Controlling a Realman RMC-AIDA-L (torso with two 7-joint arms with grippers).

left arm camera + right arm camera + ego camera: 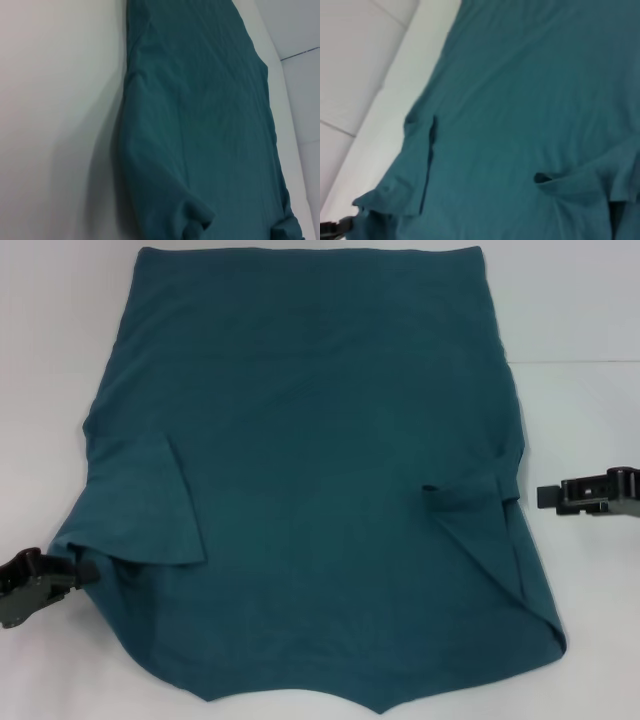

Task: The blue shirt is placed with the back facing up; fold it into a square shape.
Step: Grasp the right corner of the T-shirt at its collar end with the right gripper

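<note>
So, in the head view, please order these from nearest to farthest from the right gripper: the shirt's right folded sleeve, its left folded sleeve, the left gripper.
From the right gripper:
1. Right folded sleeve of the blue shirt, just beside it.
2. Left folded sleeve, across the shirt.
3. Left gripper, at the shirt's far left edge.

Plain white flat table (590, 310), with a faint seam line on its right side. The big dark teal-blue fabric shirt (320, 470) lies spread flat on it, both sleeves folded inward.

Dark teal-blue soft fabric T-shirt (330, 470) lies flat on white table (590, 300), both sleeves folded inward | left black gripper (82, 567) touches shirt's left edge | right black gripper (545, 496) just beside right edge, apart
</note>
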